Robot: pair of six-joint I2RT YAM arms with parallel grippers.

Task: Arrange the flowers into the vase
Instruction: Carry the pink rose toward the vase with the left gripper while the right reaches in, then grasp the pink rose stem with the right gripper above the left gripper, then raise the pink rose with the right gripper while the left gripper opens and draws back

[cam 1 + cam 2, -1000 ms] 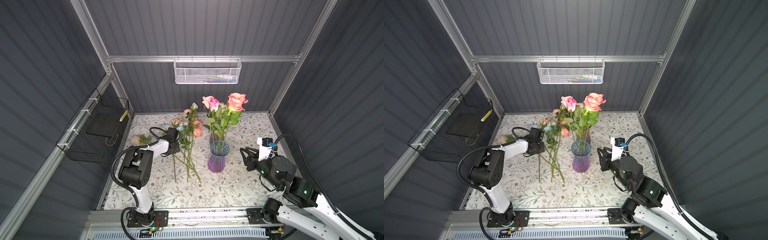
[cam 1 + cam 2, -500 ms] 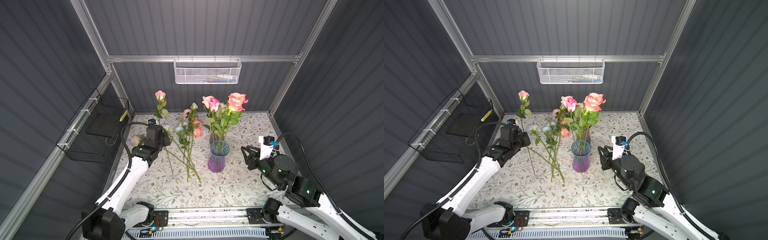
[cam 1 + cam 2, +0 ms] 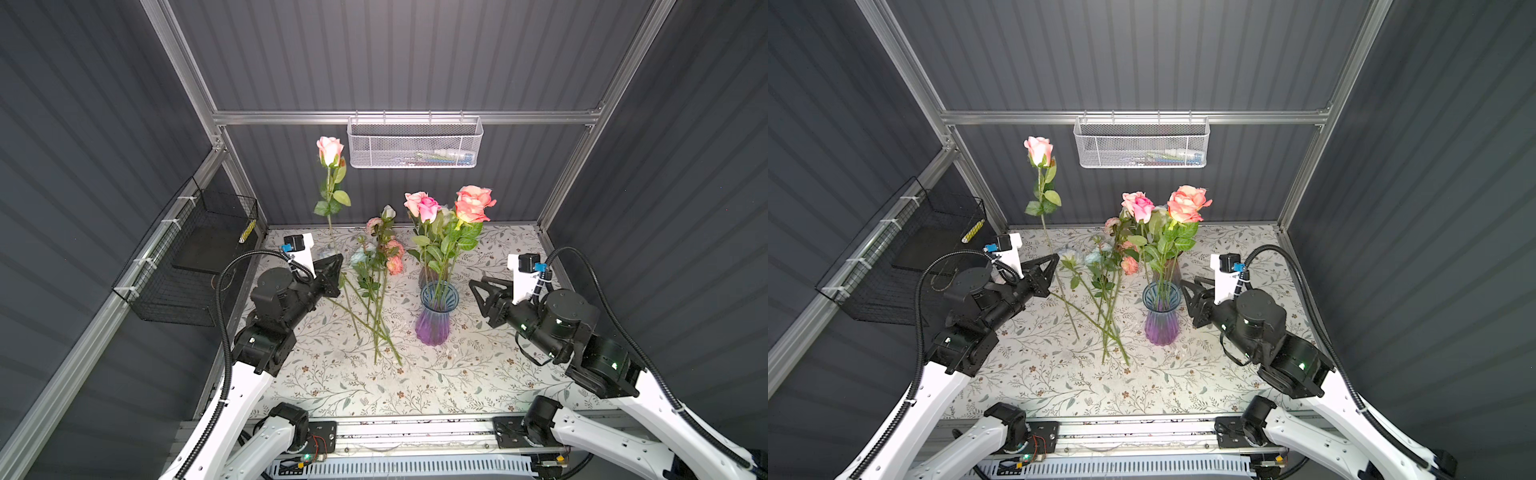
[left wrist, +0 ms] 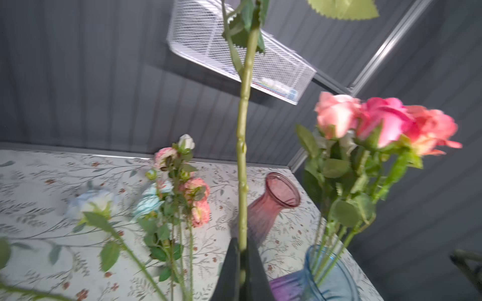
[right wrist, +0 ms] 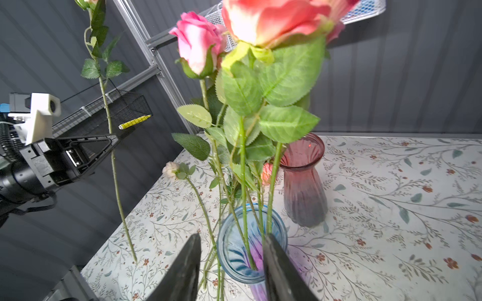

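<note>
Surface (image 3: 478,374): pale leaf-and-flower print, enclosed by dark grey ribbed walls (image 3: 395,54) on an aluminium frame.

Baskets, two: white mesh basket (image 3: 415,143) on the back wall, black wire basket (image 3: 187,266) on the left wall.

Vases, two: blue-to-purple ribbed glass vase (image 3: 434,320) in front, dark pink ribbed glass vase (image 5: 303,192) just behind.

Flowers: at least three pink and coral roses (image 3: 449,224) stand in the blue vase. One pink long-stemmed rose (image 3: 331,201) is upright, its stem pinched by the left fingers (image 4: 228,276). The loose flowers (image 3: 374,291) lie heaped on the surface, count unclear.

The right fingers (image 5: 187,268) are spread beside the blue vase.

White mesh basket (image 3: 395,147) and black wire basket (image 3: 174,299) hang.
</note>
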